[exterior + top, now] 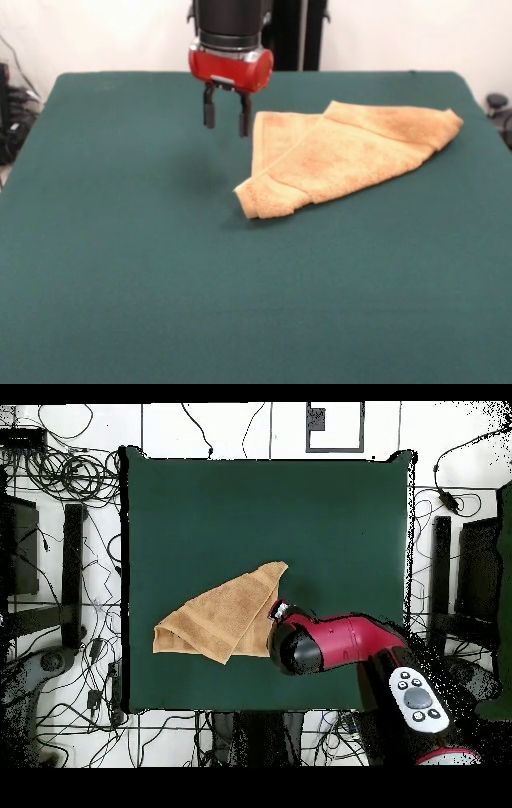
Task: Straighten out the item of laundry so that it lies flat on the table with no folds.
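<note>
Sawyer arm with its red-collared gripper (226, 117) hanging above the green felt-covered table (120, 264). The two dark fingers (209, 106) point downward with a clear gap between them; the jaws stand open and hold nothing. The tan-orange terry hand towel (344, 156) lies folded on the table, just beside the jaws. In the front view it spreads away from them toward the picture's right, its nearest edge just beside one fingertip but not visibly touching it. One layer is doubled diagonally over another, forming a rough triangle with a rolled corner pointing toward the camera. In the overhead view the towel (222, 618) lies to the picture's left of the gripper (279, 611), which hangs just beside its edge.
</note>
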Action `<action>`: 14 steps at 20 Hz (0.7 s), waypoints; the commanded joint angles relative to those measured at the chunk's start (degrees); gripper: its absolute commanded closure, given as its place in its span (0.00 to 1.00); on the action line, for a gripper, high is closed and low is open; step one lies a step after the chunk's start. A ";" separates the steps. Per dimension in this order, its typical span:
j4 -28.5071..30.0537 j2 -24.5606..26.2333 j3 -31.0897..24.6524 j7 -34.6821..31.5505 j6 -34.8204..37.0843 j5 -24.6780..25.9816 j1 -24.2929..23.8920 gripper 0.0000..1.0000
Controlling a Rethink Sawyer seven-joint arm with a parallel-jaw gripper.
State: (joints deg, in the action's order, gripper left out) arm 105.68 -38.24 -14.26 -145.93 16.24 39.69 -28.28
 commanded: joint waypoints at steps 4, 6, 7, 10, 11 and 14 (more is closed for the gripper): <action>-8.54 8.06 -8.61 12.26 6.17 1.61 -0.37 0.00; -10.72 9.64 -10.65 15.28 8.52 0.89 -2.22 0.00; -11.71 10.49 -11.93 16.98 9.79 0.50 -3.34 0.00; -14.65 12.61 -15.38 21.35 12.80 0.34 -5.89 0.00; -15.48 13.43 -16.49 22.25 13.00 0.71 -6.59 0.00; -16.56 14.37 -17.71 22.09 13.68 1.50 -7.03 0.00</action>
State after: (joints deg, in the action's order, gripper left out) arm 96.48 -29.81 -22.17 -145.82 22.15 39.74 -34.59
